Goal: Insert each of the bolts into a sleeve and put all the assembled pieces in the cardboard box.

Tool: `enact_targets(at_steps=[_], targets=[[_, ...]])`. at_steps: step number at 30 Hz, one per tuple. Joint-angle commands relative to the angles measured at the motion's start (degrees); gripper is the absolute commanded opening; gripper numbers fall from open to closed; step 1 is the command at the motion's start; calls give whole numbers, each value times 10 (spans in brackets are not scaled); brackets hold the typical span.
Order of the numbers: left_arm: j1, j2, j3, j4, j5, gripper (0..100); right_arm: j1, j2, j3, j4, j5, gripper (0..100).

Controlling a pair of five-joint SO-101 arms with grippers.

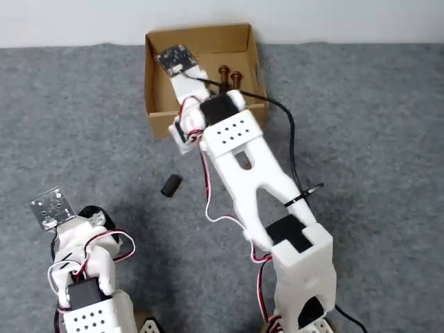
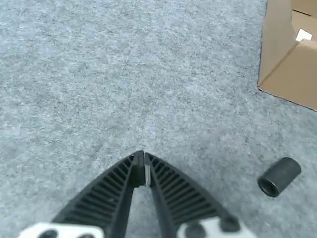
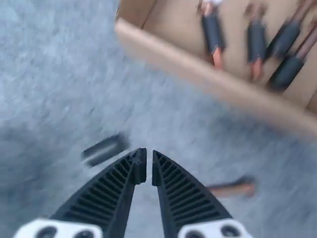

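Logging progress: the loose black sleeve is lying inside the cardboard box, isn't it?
No. The loose black sleeve lies on the grey carpet, outside the cardboard box and apart from it, as the left wrist view shows.

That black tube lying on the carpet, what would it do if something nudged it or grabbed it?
The black sleeve lies on its side, a round cylinder, so a sideways nudge would probably roll it, though the carpet should stop it soon. It looks rigid, unlikely to squash.
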Motion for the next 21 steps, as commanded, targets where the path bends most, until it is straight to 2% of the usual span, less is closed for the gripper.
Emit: enact_targets(at_steps=[1,8,11,13,15,21], targets=[[-3,-3,-3,-14,4,5,-22,-21,-11,34,-93,8],[22,-2,-3,-11,4,5,-66,23,-11,36,-236,35],[22,-2,-3,-11,4,5,-82,48,-11,35,-285,154],[22,-2,-3,-11,4,5,-92,64,-11,34,-298,247],[23,-2,-3,-5,4,5,-101,77,-11,24,-301,296],[24,-2,-3,-4,4,5,-107,109,-11,-59,-298,189]])
